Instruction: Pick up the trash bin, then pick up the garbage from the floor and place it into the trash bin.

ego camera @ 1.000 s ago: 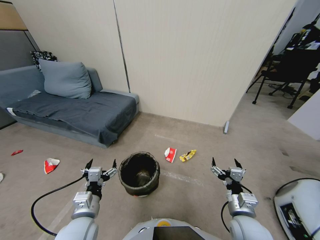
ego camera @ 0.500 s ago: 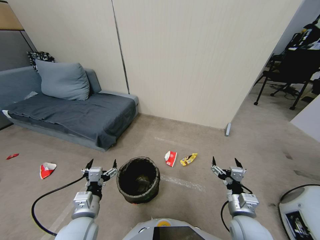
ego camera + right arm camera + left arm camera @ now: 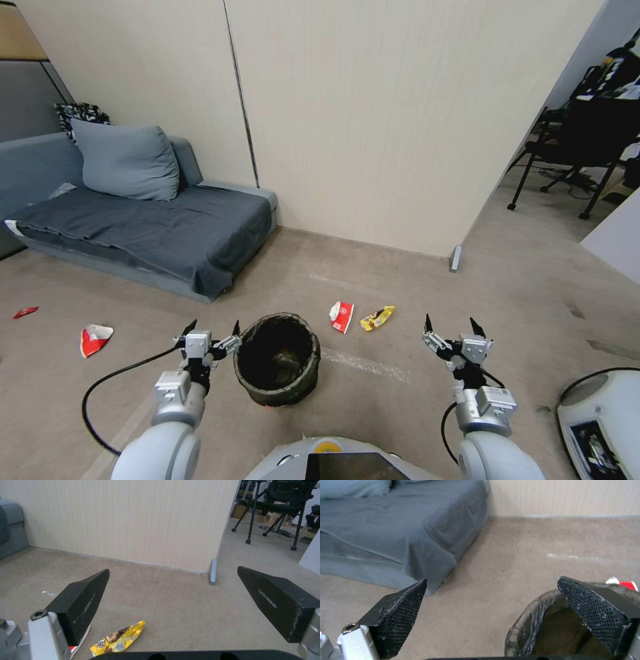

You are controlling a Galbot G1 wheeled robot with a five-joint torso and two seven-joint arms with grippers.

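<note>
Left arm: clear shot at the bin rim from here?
Probably yes. The left gripper is open and right beside the trash bin, on the near-left of its rim, with bare carpet around and nothing between them.

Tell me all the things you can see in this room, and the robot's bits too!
trash bin: one, black with a dark bag liner, on the carpet in front of the robot
red-and-white wrapper: one, just beyond the bin
yellow wrapper: one, beside that red-and-white one
red-and-white wrapper: one, on the floor far to the left
red scrap: one, small, near the left edge
sofa: one, grey-blue with a dark cover, against the wall on the left
cushion: one, grey-blue, on the sofa
office chair: one, black, far right in the next room
left gripper: one, silver with black fingers, open, beside the bin's rim
right gripper: one, same colours, open, above the carpet to the right
</note>
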